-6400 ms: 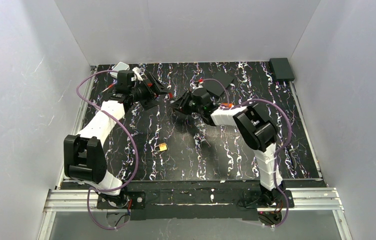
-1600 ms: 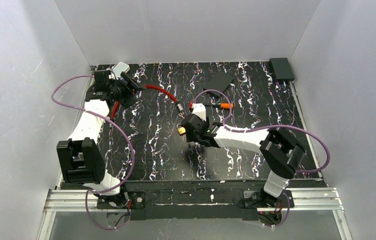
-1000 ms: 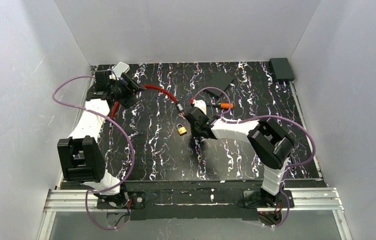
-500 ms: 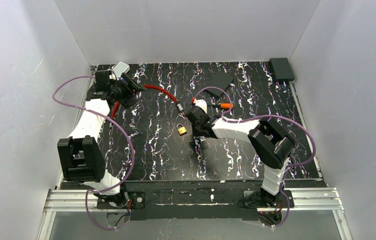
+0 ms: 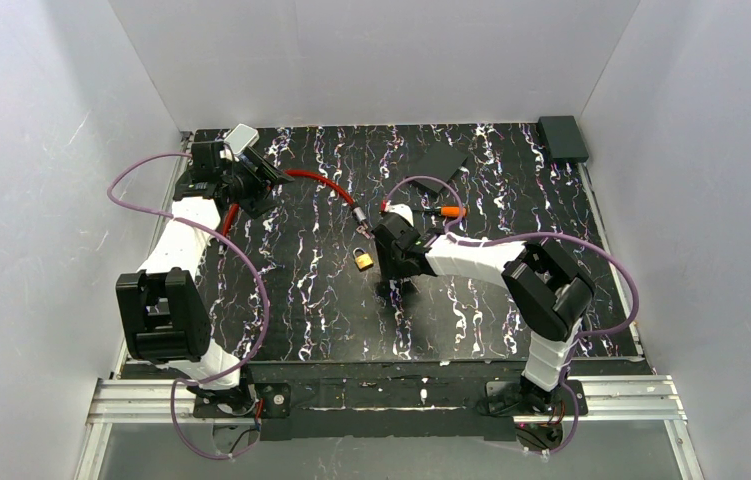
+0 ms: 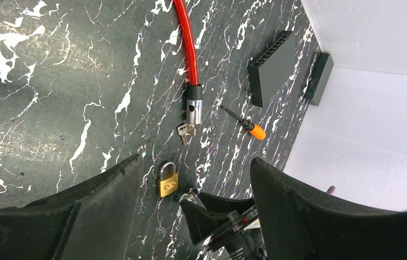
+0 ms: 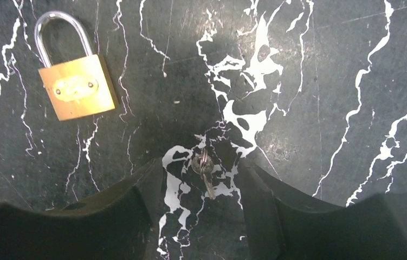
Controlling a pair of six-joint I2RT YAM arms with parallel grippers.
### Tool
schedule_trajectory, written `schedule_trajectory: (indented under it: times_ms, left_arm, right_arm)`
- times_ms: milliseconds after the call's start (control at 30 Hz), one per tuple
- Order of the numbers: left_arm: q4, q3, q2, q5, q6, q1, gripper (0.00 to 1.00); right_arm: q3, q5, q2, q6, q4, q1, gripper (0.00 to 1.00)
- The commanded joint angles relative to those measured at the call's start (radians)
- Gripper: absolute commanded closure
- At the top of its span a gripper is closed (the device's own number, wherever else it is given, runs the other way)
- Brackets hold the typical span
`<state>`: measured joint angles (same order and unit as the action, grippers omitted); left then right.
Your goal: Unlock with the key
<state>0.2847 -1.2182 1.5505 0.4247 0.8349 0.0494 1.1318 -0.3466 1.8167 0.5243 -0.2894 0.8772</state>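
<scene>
Right wrist view: right gripper [image 7: 201,162] points down at the table [image 7: 320,65] with its fingers [image 7: 136,206] spread and nothing clamped. The key [image 7: 204,169] lies flat on the table in the gap between them, touching neither. Padlock [image 7: 76,86] lies flat, well apart from the key, its shackle seated in the body. Top external view: padlock [image 5: 362,260] sits mid-table, just left of the right arm's wrist; the key itself is hidden under that wrist. Red cable [image 5: 316,182] arcs from the far left, where the left gripper [image 5: 254,183] is, toward the middle, and its black end [image 5: 356,215] lies just far of the padlock. Left wrist view: left gripper [image 6: 195,162] is spread wide and holds nothing. A second small bunch of keys [image 6: 185,130] lies touching the cable's end [image 6: 193,103], between that end and the padlock [image 6: 167,181]. An orange-handled screwdriver [image 6: 247,124] lies to the right of the cable's end, apart from it.
</scene>
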Motion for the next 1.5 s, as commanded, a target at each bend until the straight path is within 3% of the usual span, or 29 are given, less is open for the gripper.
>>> schedule_trajectory:
  times_ms: [0, 533, 800, 1467]
  left_arm:
    - [0.001, -0.020, -0.005, 0.011, -0.009, 0.003, 0.30]
    - [0.001, -0.023, -0.012, 0.013, -0.009, 0.004, 0.30]
    - [-0.004, -0.022, -0.004, 0.023, -0.001, 0.006, 0.30]
    - [-0.183, 0.019, -0.006, 0.139, 0.023, -0.022, 0.33]
  right_arm:
    - [0.042, 0.028, -0.043, -0.033, -0.058, -0.001, 0.40]
    - [0.075, 0.011, 0.036, -0.054, -0.028, -0.001, 0.68]
    - [0.066, 0.014, 0.043, -0.064, -0.023, -0.001, 0.99]
    - [0.008, 0.073, -0.245, -0.002, 0.058, -0.020, 0.99]
